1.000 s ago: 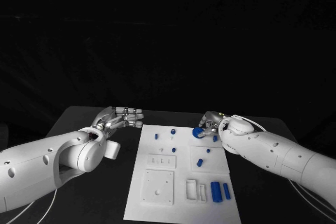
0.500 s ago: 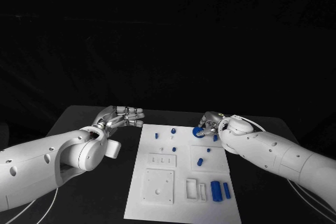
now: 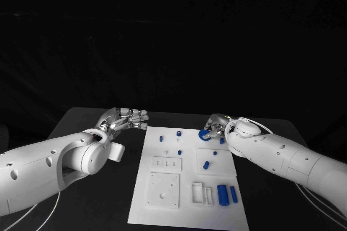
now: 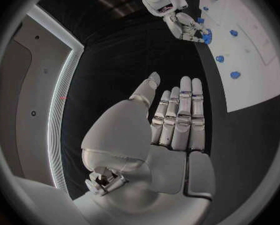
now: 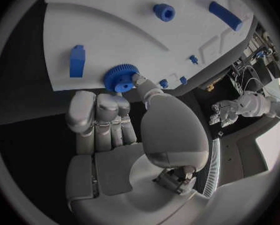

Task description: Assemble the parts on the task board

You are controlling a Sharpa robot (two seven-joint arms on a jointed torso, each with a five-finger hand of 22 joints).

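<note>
The white task board [image 3: 189,211] lies in the middle of the black table. My right hand [image 3: 218,126] is at the board's far right corner and touches a blue gear [image 3: 204,136] with its thumb. The right wrist view shows the gear [image 5: 120,78] at the board's [image 5: 109,30] edge, thumb tip against it. My left hand [image 3: 127,119] hovers off the board's far left corner, holding nothing, with its fingers [image 4: 180,115] straight and side by side. Small blue pegs [image 3: 178,134] stand at the far end, and two blue cylinders [image 3: 222,196] lie at the near right.
Recessed white plates [image 3: 165,191] sit in the board's near left part, with a slotted frame [image 3: 197,193] beside the cylinders. A blue block [image 5: 77,61], a blue ring [image 5: 163,11] and a blue bar [image 5: 225,15] lie on the board. Bare table [image 3: 87,136] lies left of the board.
My right hand has stayed in place with its thumb still against the gear. My left hand has barely moved.
</note>
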